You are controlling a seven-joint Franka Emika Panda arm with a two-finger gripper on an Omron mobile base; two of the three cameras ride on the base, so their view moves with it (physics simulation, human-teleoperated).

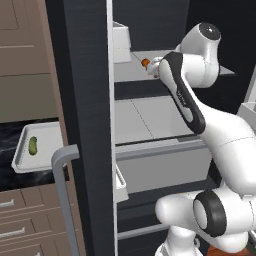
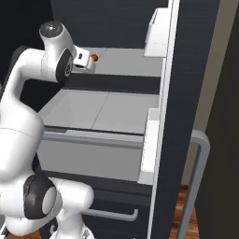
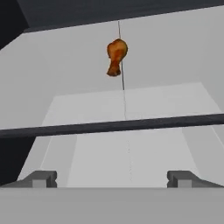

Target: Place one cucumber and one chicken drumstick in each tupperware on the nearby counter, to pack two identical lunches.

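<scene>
Right now the chicken drumstick (image 3: 116, 56) sits in the upper middle of the hand view, well ahead of the gripper (image 3: 112, 179) and apart from it, lying on a pale grey fridge shelf (image 3: 175, 65). The gripper's two dark fingertips (image 3: 40, 178) stand far apart at the lower left and lower right of that view, wide open with nothing between them. A dark bar, the front edge of a shelf, crosses the middle of the hand view between the fingertips and the drumstick.

From the left base view the drumstick (image 1: 145, 62) shows as a small orange spot on the upper shelf (image 1: 131, 72), just left of the robot's hand near the upper middle of the frame. From the right base view it (image 2: 94, 57) appears just right of the hand, in the upper left, on the same shelf (image 2: 126, 63).

At the left edge of the left base view a tupperware (image 1: 25, 160) rests on the black marbled counter (image 1: 7, 135), with a cucumber (image 1: 33, 145) lying inside it toward its left half. Brown wooden drawers (image 1: 20, 215) with silver handles sit beneath the counter in the lower left. The open fridge door (image 1: 87, 125) stands as a dark slab between the counter and the fridge interior, its grey handle (image 1: 62, 190) in the lower part of the frame. A white bin (image 1: 121, 42) sits at the upper middle, on the inside of the door.
</scene>
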